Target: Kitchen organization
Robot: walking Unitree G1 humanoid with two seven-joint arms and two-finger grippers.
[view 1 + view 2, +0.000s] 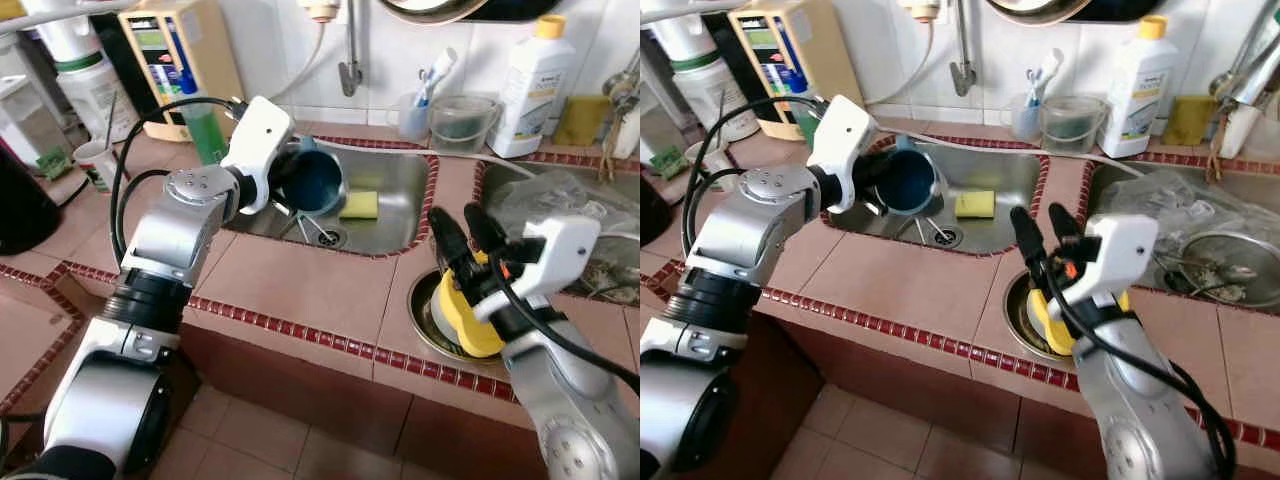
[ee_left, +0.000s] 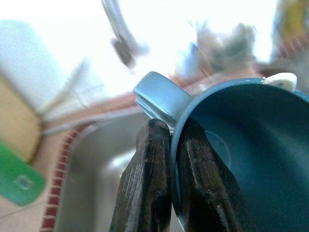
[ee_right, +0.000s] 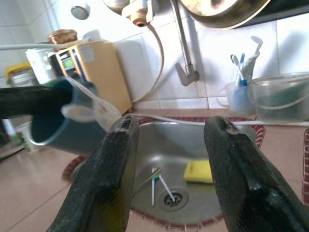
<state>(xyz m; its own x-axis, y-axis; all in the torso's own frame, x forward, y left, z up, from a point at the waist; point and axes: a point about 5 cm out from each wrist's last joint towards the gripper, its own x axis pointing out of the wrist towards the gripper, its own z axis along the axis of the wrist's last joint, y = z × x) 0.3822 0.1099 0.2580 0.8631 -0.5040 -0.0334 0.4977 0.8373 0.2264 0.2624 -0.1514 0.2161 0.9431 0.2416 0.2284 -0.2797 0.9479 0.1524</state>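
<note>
Currently, all positions were referenced to the steel sink set in the tiled counter.

1. Left of the sink, a green bottle stood on the counter in front of a tan box, with a white paper cup further left.
2. The left gripper was over the left edge of the sink. Its two fingers were clamped on the rim of a dark blue mug, one finger outside the wall and one inside, next to the mug's handle. The mug was held tipped on its side, its mouth facing the front of the sink.
3. Inside the sink, a yellow sponge lay just right of the mug, and the drain sat below the mug.
4. Behind the sink, a tap hung from the tiled wall; right of it stood a clear jug and a white bottle.
5. Right of the sink, the right gripper hovered above the counter with its fingers spread apart, gripping nothing. A yellow item sat in a round metal dish directly beneath the wrist.
</note>
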